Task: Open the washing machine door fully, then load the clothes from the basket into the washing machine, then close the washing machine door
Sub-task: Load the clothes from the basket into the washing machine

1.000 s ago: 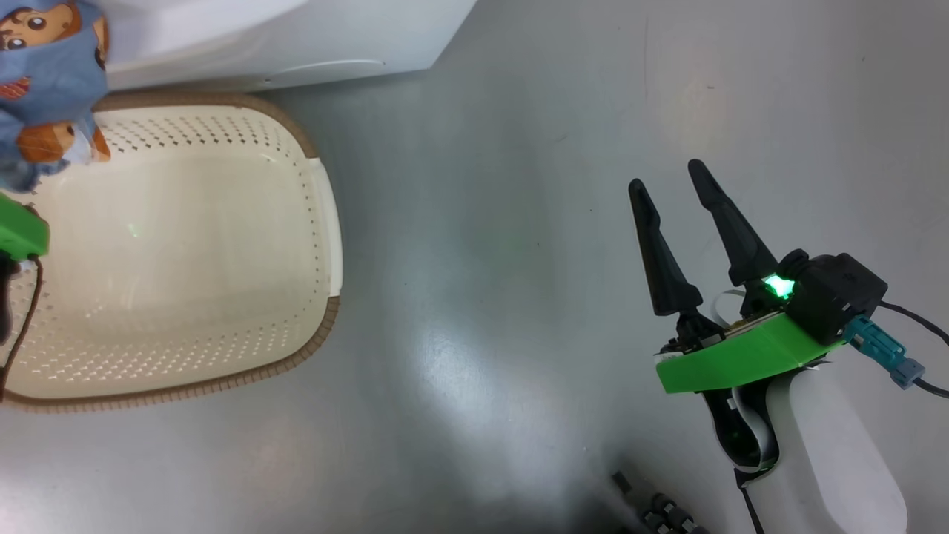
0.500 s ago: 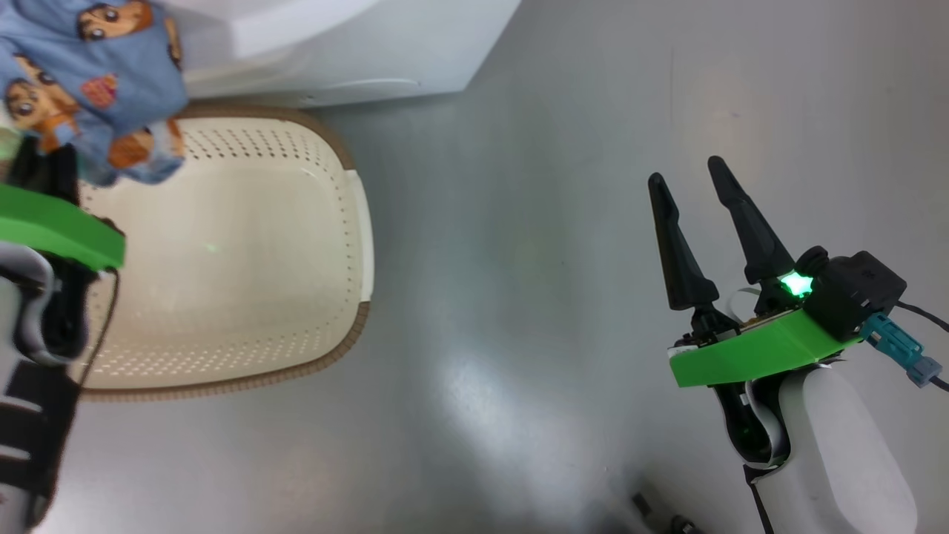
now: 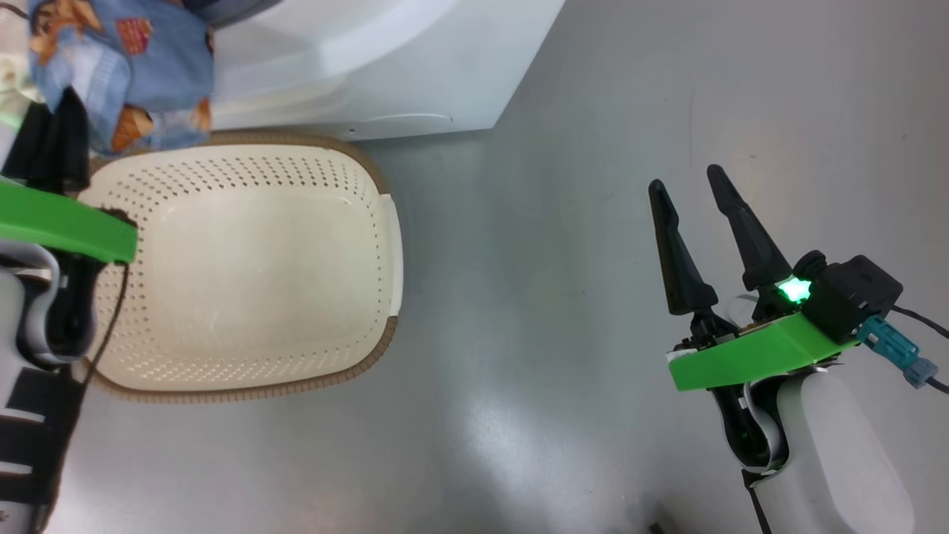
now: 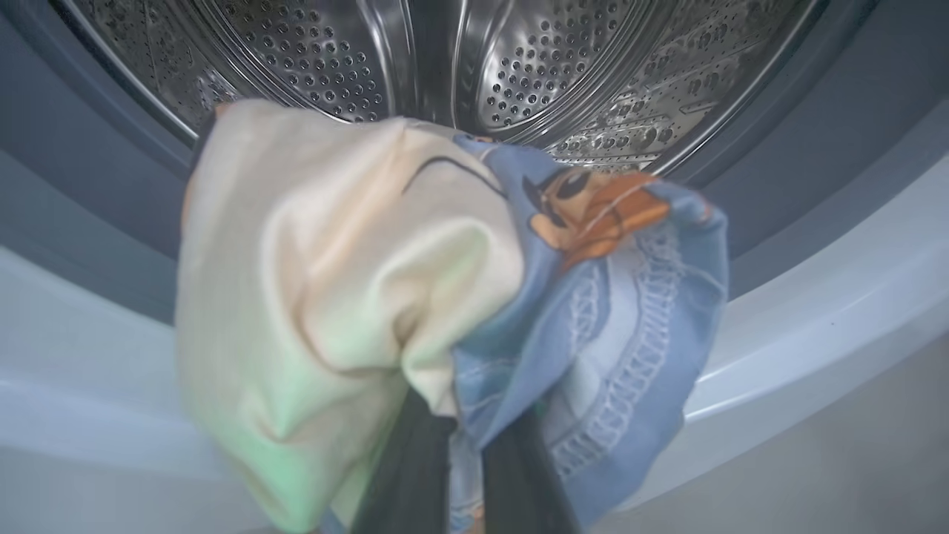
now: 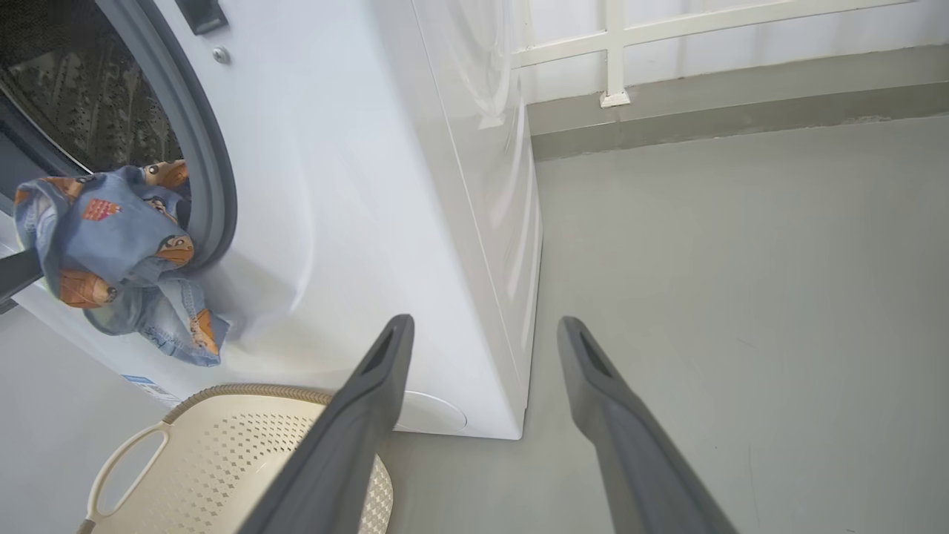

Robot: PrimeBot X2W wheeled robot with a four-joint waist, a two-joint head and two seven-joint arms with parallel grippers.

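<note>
My left gripper [image 4: 463, 445] is shut on the clothes [image 4: 445, 297], a bundle of cream cloth and blue cartoon-print fabric. The bundle hangs just in front of the steel drum [image 4: 519, 67] and the grey-blue gasket [image 4: 801, 148] of the washing machine [image 3: 415, 81]. In the head view the clothes [image 3: 126, 67] sit at the top left, above the far rim of the basket [image 3: 245, 386], which holds nothing I can see. My right gripper [image 3: 686, 182] hovers open over the floor to the right. The washing machine door is out of view.
Grey floor [image 3: 556, 259] spreads between the basket and my right arm. In the right wrist view the machine's white side [image 5: 474, 185] stands ahead of my right gripper [image 5: 485, 326], the basket [image 5: 222, 460] lies low on the left, and a pale railing [image 5: 615, 52] lines the back wall.
The head camera has turned, sliding the basket and machine rightward in the picture. My left arm has carried the clothes up off the basket's corner toward the machine opening. The right gripper stays open.
</note>
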